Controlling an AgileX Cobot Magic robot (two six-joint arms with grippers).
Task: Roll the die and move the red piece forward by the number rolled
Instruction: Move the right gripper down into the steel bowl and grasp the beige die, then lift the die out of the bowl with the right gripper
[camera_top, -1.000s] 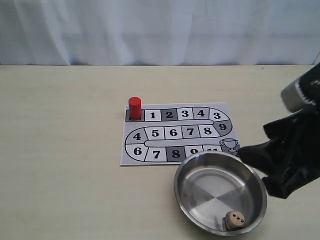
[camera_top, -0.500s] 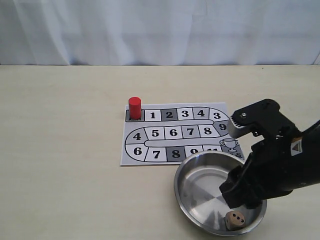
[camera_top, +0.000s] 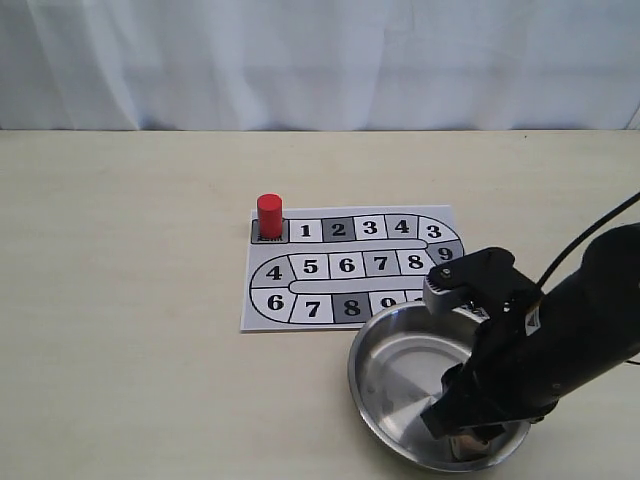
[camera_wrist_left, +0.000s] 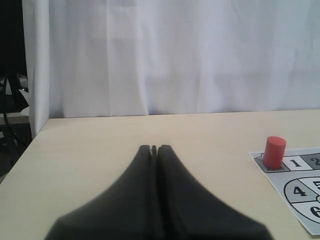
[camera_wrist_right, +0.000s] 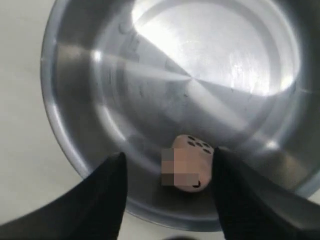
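The pale tan die (camera_wrist_right: 187, 162) lies inside the steel bowl (camera_wrist_right: 65, 135), near its wall. My right gripper (camera_wrist_right: 169, 162) stands open around it, one finger close by the die and the other farther off. In the exterior view that arm (camera_top: 520, 360) reaches down into the bowl (camera_top: 375, 345) and partly hides the die. The red piece (camera_top: 269, 215) stands upright on the start square of the game board (camera_top: 350, 268), left of square 1; it also shows in the left wrist view (camera_wrist_left: 274, 151). My left gripper (camera_wrist_left: 154, 148) is shut on nothing, above the bare table.
The numbered board lies flat at the table's middle, with the bowl overlapping its near right corner. A white curtain (camera_top: 320, 60) hangs behind the table. A trophy square on the board is partly hidden by the right arm.
My right arm came in from the right edge and lowered into the bowl, now partly covering the die in the exterior view. The red piece and the board have not moved.
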